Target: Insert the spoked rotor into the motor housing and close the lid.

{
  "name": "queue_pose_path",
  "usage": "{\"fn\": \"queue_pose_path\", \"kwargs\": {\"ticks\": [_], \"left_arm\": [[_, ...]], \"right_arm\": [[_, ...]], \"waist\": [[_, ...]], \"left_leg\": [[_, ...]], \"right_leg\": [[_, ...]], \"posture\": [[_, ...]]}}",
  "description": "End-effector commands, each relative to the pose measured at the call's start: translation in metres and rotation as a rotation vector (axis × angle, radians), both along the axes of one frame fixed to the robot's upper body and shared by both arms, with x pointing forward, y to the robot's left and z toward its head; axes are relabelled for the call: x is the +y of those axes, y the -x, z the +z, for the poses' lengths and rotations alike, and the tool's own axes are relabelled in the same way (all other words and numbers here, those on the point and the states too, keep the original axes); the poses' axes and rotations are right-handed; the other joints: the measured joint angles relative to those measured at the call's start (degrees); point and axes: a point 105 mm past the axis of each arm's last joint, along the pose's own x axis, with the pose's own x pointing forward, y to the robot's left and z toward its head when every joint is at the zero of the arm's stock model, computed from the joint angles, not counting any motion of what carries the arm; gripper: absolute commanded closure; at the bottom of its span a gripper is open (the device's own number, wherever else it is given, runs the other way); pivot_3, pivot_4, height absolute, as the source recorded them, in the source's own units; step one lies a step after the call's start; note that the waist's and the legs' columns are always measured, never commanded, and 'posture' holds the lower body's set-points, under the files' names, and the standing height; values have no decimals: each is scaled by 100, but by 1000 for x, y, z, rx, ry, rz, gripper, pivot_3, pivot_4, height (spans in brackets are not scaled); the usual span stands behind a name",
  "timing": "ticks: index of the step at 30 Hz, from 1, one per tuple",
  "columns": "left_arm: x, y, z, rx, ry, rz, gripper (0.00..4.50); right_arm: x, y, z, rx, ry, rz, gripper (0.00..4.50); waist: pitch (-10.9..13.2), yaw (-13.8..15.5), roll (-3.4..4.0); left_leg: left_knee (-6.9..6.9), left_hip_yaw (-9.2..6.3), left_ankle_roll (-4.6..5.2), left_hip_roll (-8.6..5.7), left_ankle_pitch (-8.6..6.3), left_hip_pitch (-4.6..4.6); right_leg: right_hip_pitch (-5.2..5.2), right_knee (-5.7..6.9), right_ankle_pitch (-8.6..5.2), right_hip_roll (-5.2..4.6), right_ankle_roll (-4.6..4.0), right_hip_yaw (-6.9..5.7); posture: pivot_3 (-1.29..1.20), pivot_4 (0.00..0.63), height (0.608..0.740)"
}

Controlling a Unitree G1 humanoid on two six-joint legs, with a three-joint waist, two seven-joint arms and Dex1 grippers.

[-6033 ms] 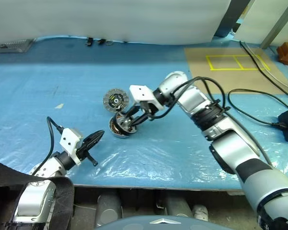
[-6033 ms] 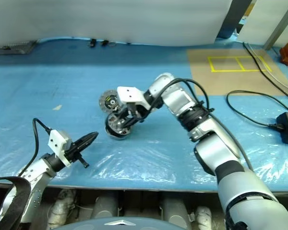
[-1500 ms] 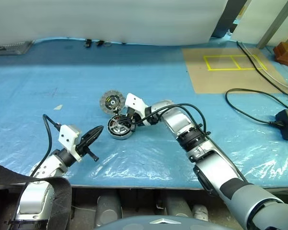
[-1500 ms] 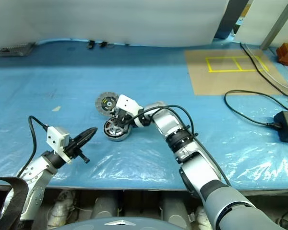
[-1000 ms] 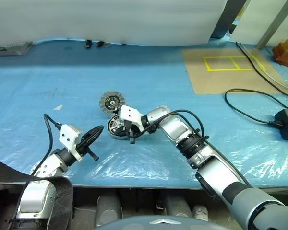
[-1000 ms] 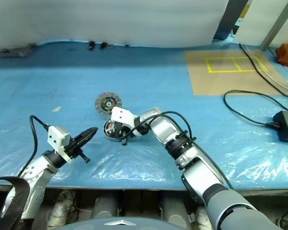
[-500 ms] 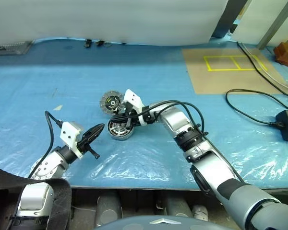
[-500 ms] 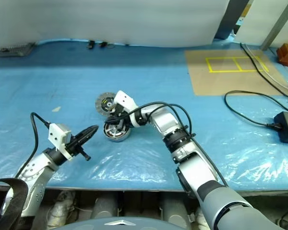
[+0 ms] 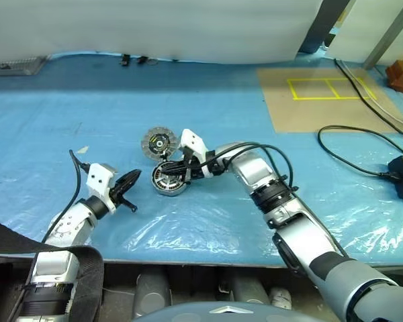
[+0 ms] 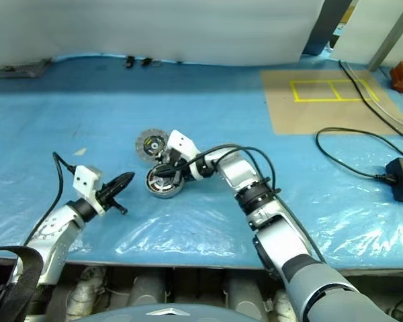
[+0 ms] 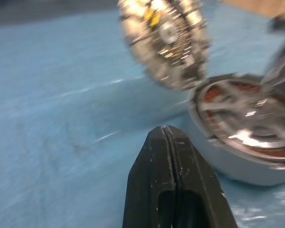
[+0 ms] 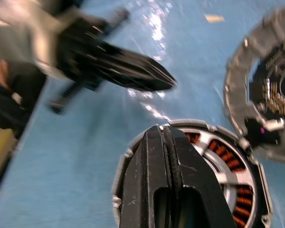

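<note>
the surface (image 9: 67,114) is covered by a blue plastic sheet, glossy and wrinkled, with creases catching light near its front edge. a tan cardboard panel (image 9: 322,100) with a yellow taped rectangle lies toward the far right corner; black cables (image 9: 363,144) loop along the right side.

the motor housing (image 9: 169,180) sits roughly mid-surface, left of centre: a short round silver cup, smooth metal wall, with copper-coloured windings in a ring inside. the spoked rotor (image 12: 213,156) lies seated in the housing, its bright flat spokes crossing over the windings, as the right wrist view shows. the lid (image 9: 159,143) rests just behind the housing toward the far edge, touching or nearly touching its rim; its upward face shows radial grey segments and a yellow-black centre. whether it lies flat or leans on the housing cannot be told.

right tool (image 9: 162,171): black tapered fingers pressed together, empty, tip poised over the housing's open top above the rotor.

left tool (image 9: 133,178): fingers likewise together, matte black and pointed, holding nothing, just left of the housing and aimed at it, apart from the wall.
</note>
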Motion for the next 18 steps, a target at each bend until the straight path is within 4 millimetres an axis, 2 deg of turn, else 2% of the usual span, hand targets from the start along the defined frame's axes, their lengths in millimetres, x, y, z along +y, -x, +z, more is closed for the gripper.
{"fn": "queue_pose_path", "kwargs": {"ticks": [1, 3, 9, 18], "left_arm": [[16, -17, 6, -33, 20, 41, 4500], [16, -28, 7, -44, 38, 31, 4500], [0, -72, 37, -90, 184, -98, 4500], [-19, -97, 40, 44, 261, -295, 4500]], "right_arm": [[-5, 21, 32, 68, -97, 109, 4468], [-11, 29, 39, 97, -104, 135, 4468], [-31, 40, 44, 111, -75, 123, 4468], [-48, 45, 45, 125, -69, 52, 4468]], "waist": [[0, 23, -1], [-1, 31, -2], [0, 172, -6], [0, 196, -8]], "left_leg": [[-4, 0, 0, -2, 0, 0], [-3, 0, 0, -1, 1, 0], [6, 1, -20, -3, 13, -4], [-3, -2, -26, -10, 15, -25]], "right_leg": [[0, -1, 0, 0, 0, -1], [1, -2, 0, 4, 0, -2], [2, 0, 2, -2, 1, -2], [-9, -14, 2, 2, 1, -9]], "posture": [[0, 150, 740], [0, 150, 740], [0, 150, 740], [0, 150, 740]]}}
